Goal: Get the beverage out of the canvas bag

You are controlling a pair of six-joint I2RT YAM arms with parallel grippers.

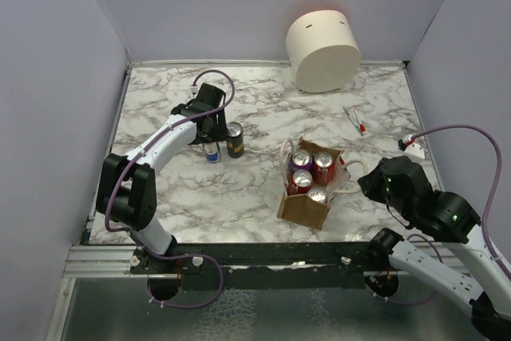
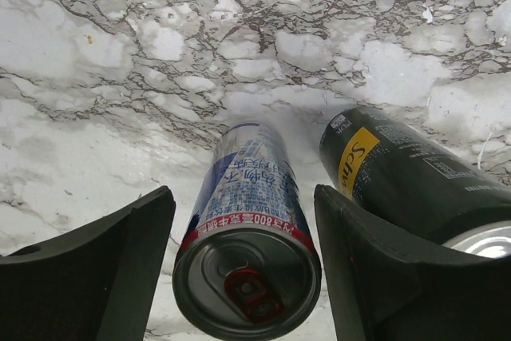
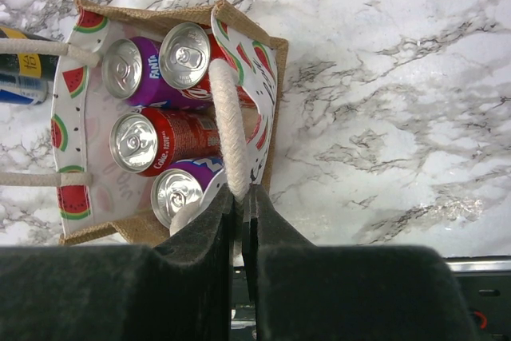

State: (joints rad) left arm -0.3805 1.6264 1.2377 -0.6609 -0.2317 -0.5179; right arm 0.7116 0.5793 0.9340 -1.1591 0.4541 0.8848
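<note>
The canvas bag [image 1: 303, 210] stands at the table's centre right, and its watermelon-print lining [image 3: 70, 129] shows in the right wrist view. Several beverage cans stand upright in it, among them a red Coke [image 3: 160, 141] and a purple Fanta [image 3: 132, 73]. My right gripper [image 3: 243, 195] [image 1: 364, 184] is shut on the bag's white rope handle [image 3: 223, 109]. Left of the bag, a blue-and-white beverage can [image 2: 247, 229] [image 1: 212, 152] stands on the marble. My left gripper [image 2: 243, 197] [image 1: 211, 135] is open around it, with narrow gaps on both sides. A black can [image 2: 399, 169] [image 1: 235, 140] stands right beside it.
A large cream cylinder [image 1: 323, 50] lies at the back right. A small pen-like object [image 1: 355, 120] and a small white item [image 1: 411, 144] lie near the right wall. Grey walls close in the table on three sides.
</note>
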